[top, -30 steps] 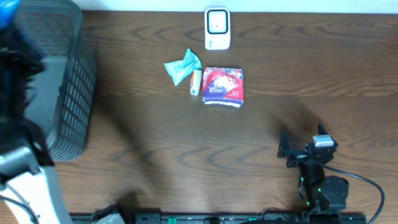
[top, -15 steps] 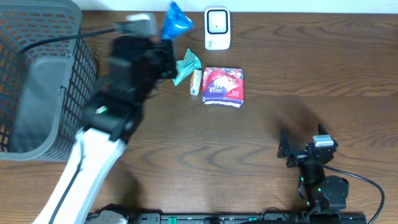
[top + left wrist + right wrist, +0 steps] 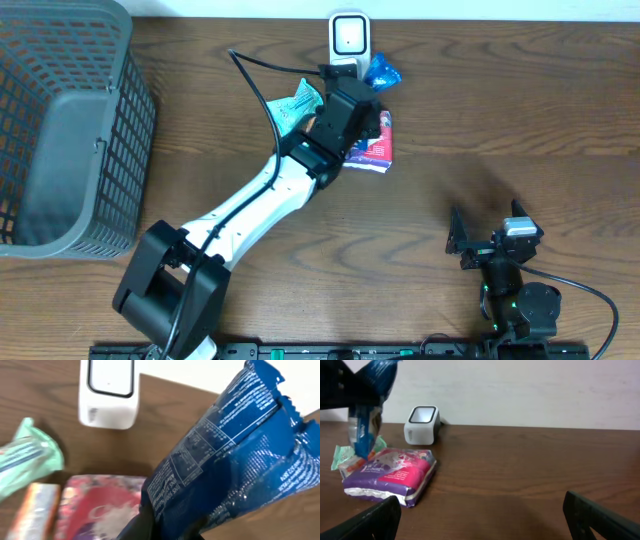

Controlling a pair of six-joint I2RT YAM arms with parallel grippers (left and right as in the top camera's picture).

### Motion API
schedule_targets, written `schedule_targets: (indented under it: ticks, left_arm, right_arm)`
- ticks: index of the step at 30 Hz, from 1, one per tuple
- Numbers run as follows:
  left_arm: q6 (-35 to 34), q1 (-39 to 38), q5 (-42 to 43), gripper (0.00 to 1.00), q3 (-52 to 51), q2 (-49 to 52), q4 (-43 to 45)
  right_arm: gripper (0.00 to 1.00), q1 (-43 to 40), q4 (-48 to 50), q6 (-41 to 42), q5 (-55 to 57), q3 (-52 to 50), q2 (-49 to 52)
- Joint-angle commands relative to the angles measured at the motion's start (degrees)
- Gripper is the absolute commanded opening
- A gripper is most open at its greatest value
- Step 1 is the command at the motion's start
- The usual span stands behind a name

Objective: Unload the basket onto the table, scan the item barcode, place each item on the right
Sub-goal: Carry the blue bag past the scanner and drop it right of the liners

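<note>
My left gripper [image 3: 370, 90] is shut on a blue snack packet [image 3: 381, 72], holding it up just right of the white scanner [image 3: 349, 45] at the table's far edge. In the left wrist view the blue packet [image 3: 235, 460] fills the right half, its printed label side facing the camera. The scanner [image 3: 109, 392] sits at the upper left, and my dark fingers [image 3: 150, 527] pinch the packet's lower end. The right wrist view shows the blue packet [image 3: 370, 410] hanging left of the scanner [image 3: 421, 424]. My right gripper [image 3: 487, 228] rests open near the front right, with nothing between its fingers.
Below the scanner lie a red and purple pack [image 3: 372, 150], a green packet [image 3: 292, 105] and a small orange item [image 3: 35, 510]. A grey mesh basket [image 3: 60, 130] stands at the far left. Bare wood lies between the pack and my right gripper.
My left arm has swung from the basket on the left across to the scanner, carrying the blue packet. The right arm has not moved.
</note>
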Motion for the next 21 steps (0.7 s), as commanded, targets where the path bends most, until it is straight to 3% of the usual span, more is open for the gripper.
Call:
schedule_targets:
  ticks: [1, 3, 10, 14, 16, 19, 21]
  left_arm:
    - [-5.22, -1.09, -2.38, 0.08, 1.03, -0.33, 1.18]
    - [-7.37, -1.09, -2.36, 0.07, 1.03, -0.22, 1.22]
    - [-24.57, -3.02, -2.12, 0.07, 1.03, 2.54, 6.64]
    - [-27.02, -5.16, -1.97, 0.08, 1.03, 5.07, 10.64]
    - [-26.99, -5.88, -1.99, 0.22, 1.03, 6.32, 12.39]
    - [-26.99, -5.95, -1.95, 0.26, 1.03, 8.15, 12.83]
    - [-25.68, -5.95, -1.92, 0.35, 1.03, 8.79, 12.81]
  right_arm:
    - [0.99, -0.20, -0.11, 0.59, 0.09, -0.17, -0.26]
    - [0.99, -0.20, -0.11, 0.57, 0.09, -0.17, -0.26]
    - [0.99, -0.20, -0.09, 0.57, 0.09, -0.17, -0.26]
    - [0.99, -0.20, -0.11, 0.59, 0.09, -0.17, -0.26]
    - [0.99, -0.20, -0.09, 0.57, 0.09, -0.17, -0.26]
    - [0.99, -0.20, -0.11, 0.59, 0.09, -0.17, -0.26]
    - [0.99, -0.20, -0.11, 0.57, 0.09, -0.17, -0.26]
